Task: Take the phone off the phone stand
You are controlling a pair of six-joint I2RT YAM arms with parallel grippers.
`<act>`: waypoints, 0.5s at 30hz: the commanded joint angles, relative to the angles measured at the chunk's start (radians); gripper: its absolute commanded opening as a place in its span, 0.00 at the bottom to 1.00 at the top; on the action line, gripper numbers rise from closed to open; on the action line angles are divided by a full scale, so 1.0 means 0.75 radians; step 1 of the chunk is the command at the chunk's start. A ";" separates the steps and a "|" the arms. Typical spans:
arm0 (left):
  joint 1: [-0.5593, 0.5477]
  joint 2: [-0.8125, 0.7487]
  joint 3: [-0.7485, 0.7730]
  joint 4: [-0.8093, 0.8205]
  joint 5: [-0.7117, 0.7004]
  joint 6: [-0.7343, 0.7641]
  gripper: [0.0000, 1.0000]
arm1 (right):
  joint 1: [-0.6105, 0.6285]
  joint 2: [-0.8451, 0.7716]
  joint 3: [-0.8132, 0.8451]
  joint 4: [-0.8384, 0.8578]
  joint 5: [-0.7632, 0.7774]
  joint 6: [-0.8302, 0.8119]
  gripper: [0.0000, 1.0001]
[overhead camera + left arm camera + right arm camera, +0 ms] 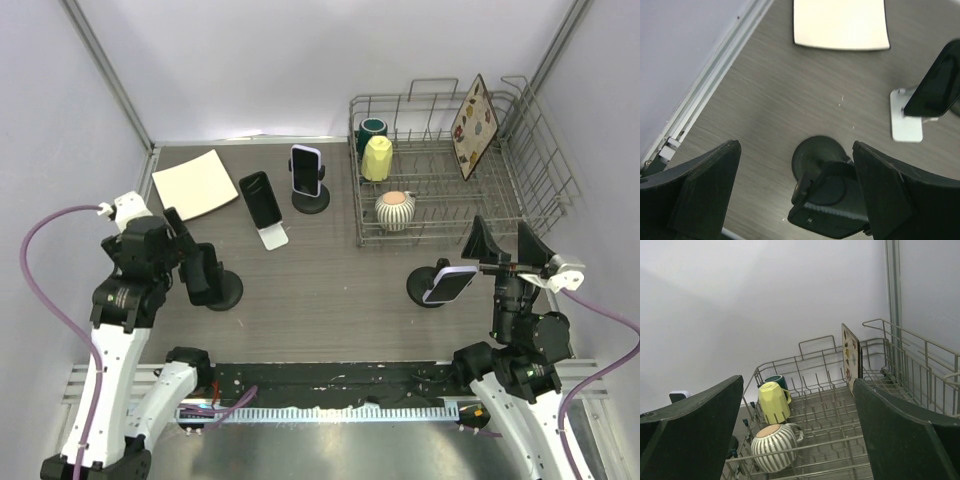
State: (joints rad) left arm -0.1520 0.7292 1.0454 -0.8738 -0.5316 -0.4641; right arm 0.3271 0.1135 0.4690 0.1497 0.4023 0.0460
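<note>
**Both end effectors open; phones resting on their stands**

We see the left end effector (pixel 795 146) with its fingers spread wide and nothing held between them. It hangs over a black round-based stand (pixel 816 152) close to the left edge of the tabletop (pixel 340 270), toward the near side. A dark piece sits on top of that stand, and we cannot tell whether it is a phone or only the cradle.

The right end effector (pixel 503 235) is also spread open and empty, near the right edge. Just to its left, a lavender-cased phone (pixel 450 283) lies tilted on a black disc stand (pixel 424 290), toward the near-right corner. In the right wrist view the fingers frame the rack, and this phone is out of sight.

Toward the middle of the far edge, a second lavender phone (pixel 306 170) stands upright on a black pedestal stand (pixel 311 203). Just left of it, a black phone (pixel 260 198) leans on a white stand (pixel 272 237). A cream square plate (pixel 198 183) lies flat near the far-left corner.

A wire dish rack (pixel 545 170) fills the far-right corner. It holds a green mug (pixel 373 128), a yellow cup (pixel 377 158), a striped cup (pixel 396 210) and a patterned board (pixel 474 125) standing on edge.
</note>
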 commanded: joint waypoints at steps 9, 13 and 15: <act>0.008 0.098 0.040 -0.007 0.287 0.140 1.00 | 0.030 -0.055 -0.012 0.062 0.020 -0.018 0.97; 0.006 0.081 0.024 0.065 0.479 0.218 1.00 | 0.026 -0.057 -0.014 0.064 0.016 -0.016 0.97; 0.006 0.089 0.021 0.067 0.529 0.248 1.00 | 0.028 -0.057 -0.016 0.064 0.016 -0.020 0.97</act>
State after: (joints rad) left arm -0.1478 0.8028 1.0634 -0.8642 -0.2909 -0.3565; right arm 0.3412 0.0780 0.4591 0.1570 0.4057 0.0402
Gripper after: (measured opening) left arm 0.996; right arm 0.970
